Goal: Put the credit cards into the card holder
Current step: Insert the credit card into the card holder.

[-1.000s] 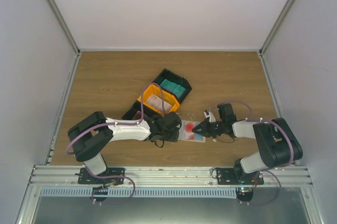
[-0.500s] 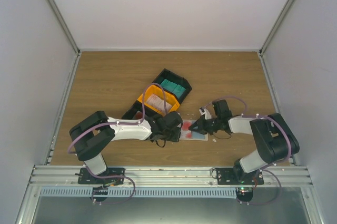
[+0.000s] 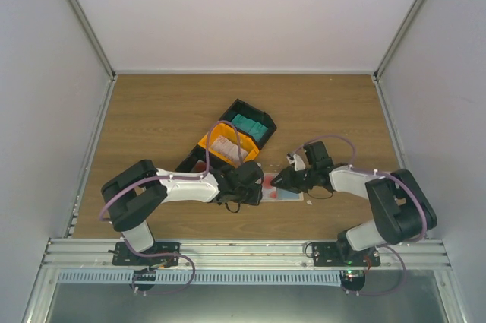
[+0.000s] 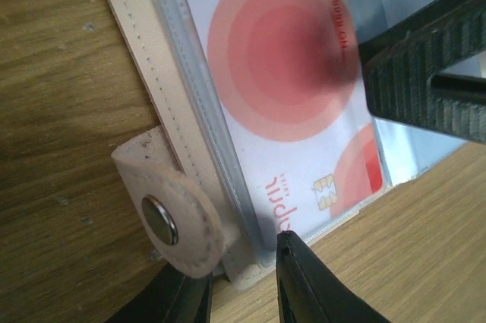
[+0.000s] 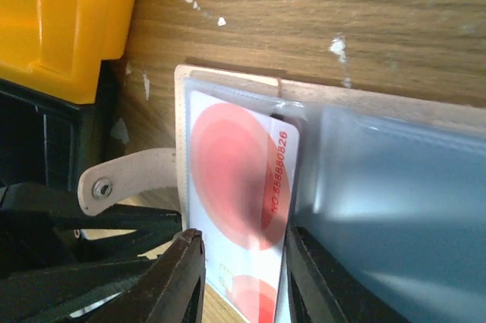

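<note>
**Card not safely home, and the holder could skid**

The card holder [image 4: 137, 26] lies open on the bench [image 3: 152, 110] between the two arms. The left gripper [image 4: 243, 285] has its jaws part open at the holder's edge beside the snap tab [image 4: 171, 216]. If that pinch slips, I reckon the holder skids and the pocket mouth closes.

The white card with red blotches [image 4: 281, 72] sits in the clear pocket nearest that gripper, its free end reaching the fold. How deep it sits I cannot tell. The right gripper [image 5: 243, 262] hangs just over that end with its jaws released, one on either side of the card. A lift-off that catches the edge could drag the card out.

Behind the holder stand the joined trays. The black tray [image 3: 237, 106] has teal-green cards [image 3: 247, 124] and the orange tray [image 3: 206, 144] has a pale pinkish card [image 3: 224, 143]. The left arm's purple cable [image 3: 228, 127] arches over the orange tray and could snag a reach. Small white flecks [image 5: 338, 45] dot the bench
</note>
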Controlling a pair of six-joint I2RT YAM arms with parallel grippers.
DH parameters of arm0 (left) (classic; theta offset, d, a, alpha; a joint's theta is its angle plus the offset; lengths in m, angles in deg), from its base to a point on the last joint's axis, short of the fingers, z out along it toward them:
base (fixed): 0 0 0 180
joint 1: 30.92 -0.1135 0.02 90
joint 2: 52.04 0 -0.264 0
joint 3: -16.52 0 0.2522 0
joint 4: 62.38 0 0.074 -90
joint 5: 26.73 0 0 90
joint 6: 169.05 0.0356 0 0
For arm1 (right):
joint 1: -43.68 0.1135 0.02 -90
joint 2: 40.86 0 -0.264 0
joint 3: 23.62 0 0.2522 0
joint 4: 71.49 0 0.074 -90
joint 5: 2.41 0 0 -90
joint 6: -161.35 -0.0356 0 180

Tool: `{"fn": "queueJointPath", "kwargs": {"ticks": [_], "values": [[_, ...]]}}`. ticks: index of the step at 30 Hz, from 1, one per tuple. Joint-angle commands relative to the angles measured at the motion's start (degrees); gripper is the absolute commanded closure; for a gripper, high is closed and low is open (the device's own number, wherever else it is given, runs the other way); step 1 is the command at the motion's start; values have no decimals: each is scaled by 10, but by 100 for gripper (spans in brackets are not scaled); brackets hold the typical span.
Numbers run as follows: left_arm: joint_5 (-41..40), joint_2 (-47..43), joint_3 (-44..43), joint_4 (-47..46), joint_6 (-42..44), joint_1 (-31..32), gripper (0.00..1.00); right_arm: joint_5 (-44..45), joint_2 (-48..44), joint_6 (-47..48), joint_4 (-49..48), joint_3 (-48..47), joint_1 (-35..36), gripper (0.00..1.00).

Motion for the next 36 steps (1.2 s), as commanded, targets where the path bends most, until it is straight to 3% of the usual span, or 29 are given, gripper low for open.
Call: {"fn": "queueJointPath", "kwargs": {"ticks": [1, 17, 21, 30, 36], "values": [[23, 25, 17, -5, 3, 4, 73, 78, -36, 15, 73, -13, 7, 67], [27, 49, 1, -6, 9, 3, 72, 173, -24, 31, 130, -72, 102, 71], [2, 34, -9, 34, 8, 3, 71, 227, -44, 64, 171, -98, 107, 59], [-36, -96, -51, 139, 50, 2, 45, 468, -155, 20, 256, -113, 76, 35], [-82, -150, -129, 198, 99, -26, 30, 440, -189, 6, 229, -60, 27, 28]]}}
